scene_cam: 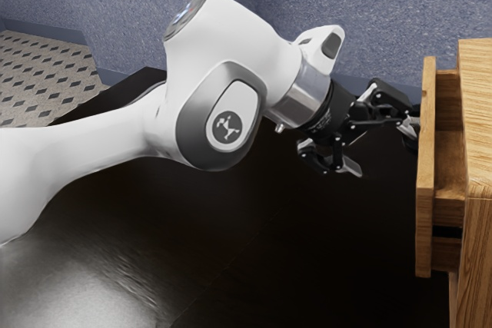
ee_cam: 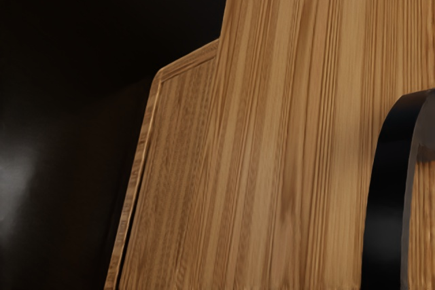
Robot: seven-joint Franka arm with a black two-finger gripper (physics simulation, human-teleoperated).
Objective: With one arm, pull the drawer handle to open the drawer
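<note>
Colours and patterns, as recorded:

- My arm (scene_cam: 231, 44): glossy white shell; grey joint cap (scene_cam: 227, 124) bearing a white emblem; silver-grey metallic ring at the wrist (scene_cam: 304, 94).
- My end effector (scene_cam: 380, 144): black throughout, with faint grey highlights on the linkages.
- Drawer (scene_cam: 425, 182): honey-brown wood with fine straight grain in darker and paler streaks.
- Cabinet (scene_cam: 477, 113): the same warm brown wood, grain matching.
- Drawer handle (ee_cam: 397, 202): plain black.
- Worktop (scene_cam: 231, 266): near-black, glossy, with a soft pale sheen in patches.
- Wall (scene_cam: 384, 5): slate blue-grey, finely speckled.
- Floor (scene_cam: 46, 74): cream tiles patterned with small dark diamonds.
- Skirting (scene_cam: 46, 31): dark blue.
</note>
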